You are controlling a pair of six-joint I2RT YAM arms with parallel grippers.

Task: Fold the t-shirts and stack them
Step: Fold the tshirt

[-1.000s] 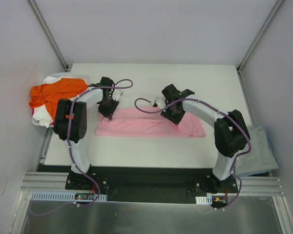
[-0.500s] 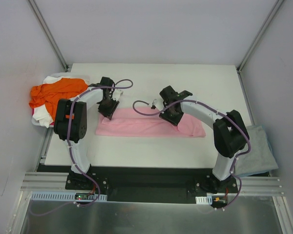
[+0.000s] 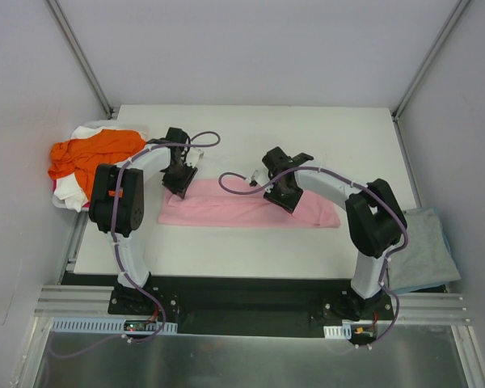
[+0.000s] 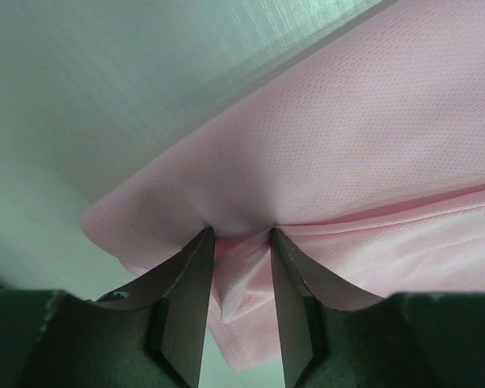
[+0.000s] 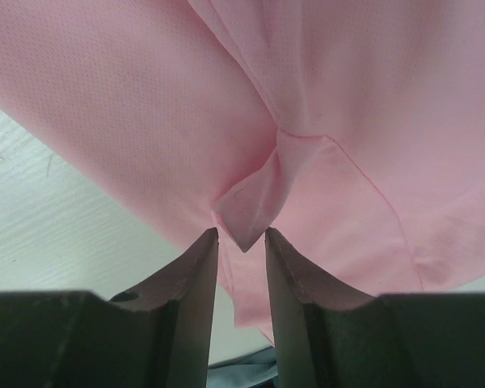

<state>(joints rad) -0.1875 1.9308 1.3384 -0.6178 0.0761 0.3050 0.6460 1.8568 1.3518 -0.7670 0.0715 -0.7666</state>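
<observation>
Light pink t-shirt (image 3: 226, 208): folded band, long axis left-to-right across the middle of the table (image 3: 323, 137); left gripper (image 4: 241, 233) part open around a fold near its left end, right gripper (image 5: 241, 233) closing over a fold right of table-centre.

Two arms, left arm (image 3: 129, 246) and right arm (image 3: 330, 179): white links, black joint housings, purple cables (image 3: 204, 139) looped alongside, orange mark (image 3: 117, 192) on left shoulder housing, left gripper (image 4: 241, 236) and right gripper (image 5: 241, 236) with dark tapered fingers.
</observation>
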